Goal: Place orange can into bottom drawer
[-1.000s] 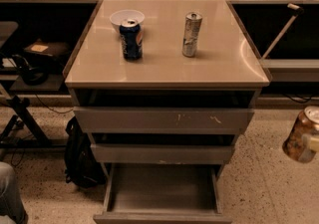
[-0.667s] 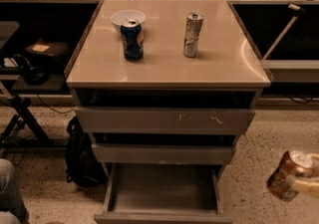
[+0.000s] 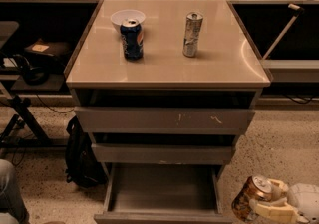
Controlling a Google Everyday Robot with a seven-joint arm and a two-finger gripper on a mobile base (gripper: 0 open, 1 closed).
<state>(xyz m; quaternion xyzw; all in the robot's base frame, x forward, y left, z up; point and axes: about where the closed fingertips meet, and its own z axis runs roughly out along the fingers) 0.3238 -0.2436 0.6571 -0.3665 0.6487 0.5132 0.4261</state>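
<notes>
Since the earlier frame, the orange can [image 3: 246, 200] has travelled down and to the left with the tool [image 3: 263, 199]. It now hangs low at the bottom right, just beside the front right corner of the open bottom drawer [image 3: 162, 188], still outside it and over the speckled floor. The tool's pale fingers [image 3: 269, 212] are clamped around the can's body, one above and one below.

The can is tilted rather than upright. Its silver top faces up and to the right, and its long axis slants down to the left.

It is probably light, with thin walls that are stiff enough to carry but easy to dent, and a smooth skin that could slip. A firm, gentle hold across the middle of the body, as here, looks sound. It would need turning more upright before being set down, or it may roll on the drawer's plain grey floor.

On the tabletop [image 3: 164, 66] stand a dark blue can [image 3: 132, 39], a slim silver can [image 3: 192, 34] and a white bowl [image 3: 127, 17], all well apart from the tool. A black backpack [image 3: 79, 153] leans against the cabinet's left side.
</notes>
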